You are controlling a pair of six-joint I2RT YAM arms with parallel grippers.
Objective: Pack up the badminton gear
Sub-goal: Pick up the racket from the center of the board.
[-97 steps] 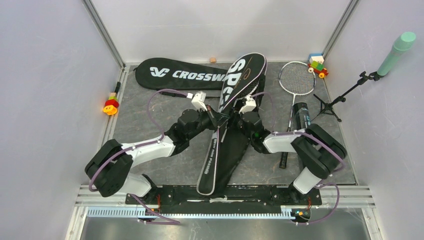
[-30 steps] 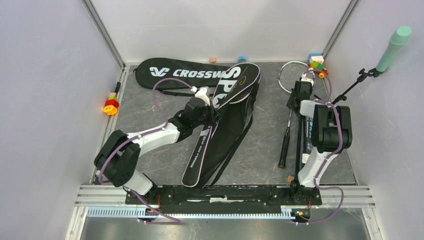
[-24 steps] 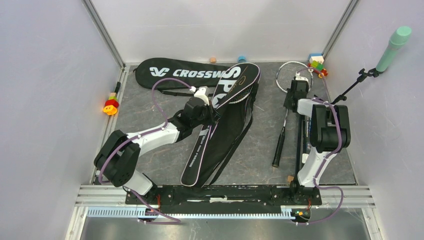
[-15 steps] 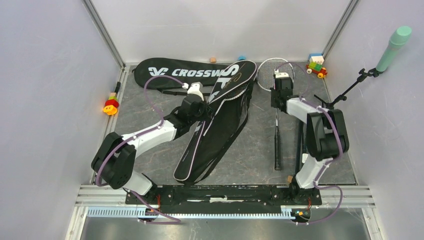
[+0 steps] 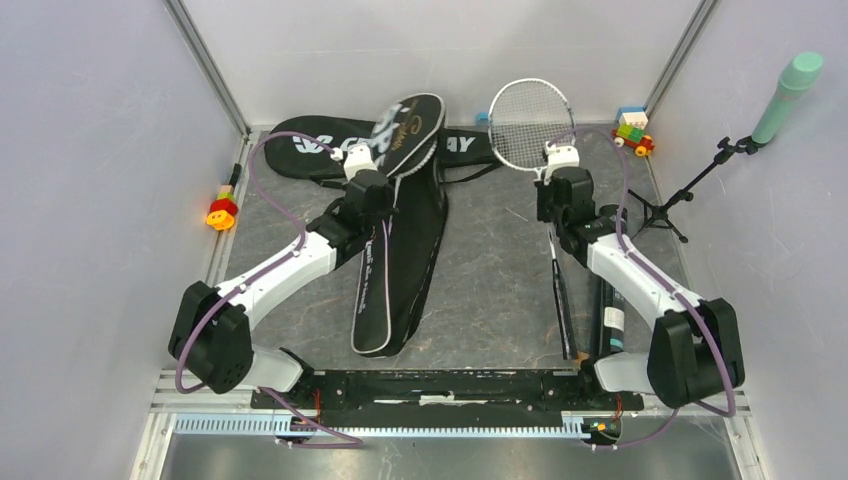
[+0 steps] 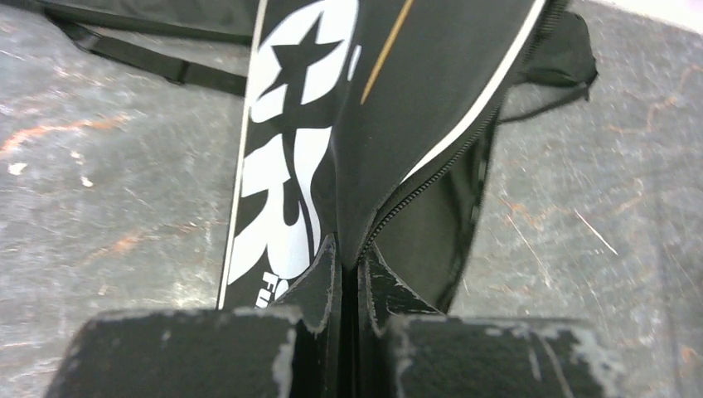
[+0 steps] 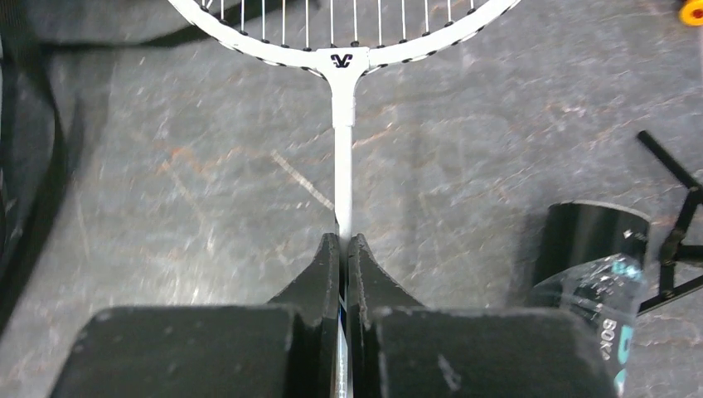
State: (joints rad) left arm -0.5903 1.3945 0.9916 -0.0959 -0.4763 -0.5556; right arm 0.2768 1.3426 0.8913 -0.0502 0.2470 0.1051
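Observation:
The black "SPORT" racket bag [image 5: 392,250] lies lengthwise left of centre, its top end over the "CROSSWAY" bag [image 5: 300,140]. My left gripper [image 5: 362,178] is shut on the SPORT bag's unzipped flap edge [image 6: 390,191]; its jaws [image 6: 356,253] pinch the fabric by the zipper, and the bag's inside is dark. My right gripper [image 5: 556,190] is shut on the thin white shaft [image 7: 342,166] of a racket [image 5: 530,125] just below its stringed head [image 7: 348,25], in the right wrist view [image 7: 342,242]. A long black tube [image 5: 610,320] lies at the right.
The mint-green microphone [image 5: 795,92] on its black stand [image 5: 660,210] occupies the right edge; a stand leg [image 7: 673,240] and the tube's end [image 7: 589,236] lie beside my right gripper. Toy blocks sit at the back right [image 5: 633,130] and left edge [image 5: 222,208].
My right gripper has shut on the racket's shaft and carried it from the right side toward the back centre. My left arm has swung the SPORT bag leftward over the CROSSWAY bag.

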